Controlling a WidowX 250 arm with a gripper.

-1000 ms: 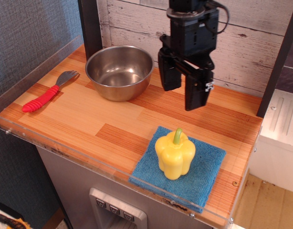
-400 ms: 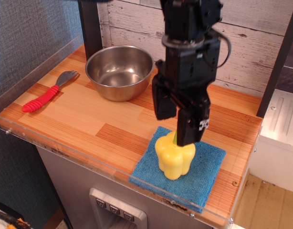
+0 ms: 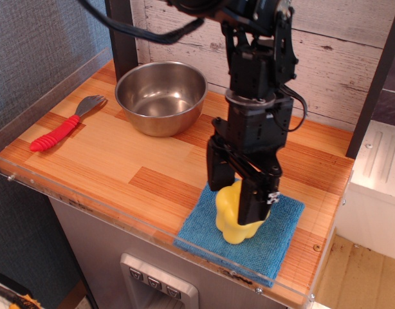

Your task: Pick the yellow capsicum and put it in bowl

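Note:
The yellow capsicum (image 3: 232, 222) stands upright on a blue cloth (image 3: 278, 235) at the front right of the wooden counter. My gripper (image 3: 235, 203) has come down over it, with one black finger (image 3: 218, 172) on its left and the other finger (image 3: 257, 201) in front on its right. The jaws stand apart around the pepper, and its stem and top are hidden behind them. The steel bowl (image 3: 156, 122) stands empty at the back left, well apart from the gripper.
A spork with a red handle (image 3: 54, 133) lies at the left. A clear acrylic lip (image 3: 120, 215) runs along the counter's front and left edges. A white plank wall is behind, with a dark post (image 3: 122, 32) by the bowl.
The gripper has moved forward from behind the pepper and dropped until its fingers straddle it. The pepper has shifted slightly right; the bowl and spork have not moved.

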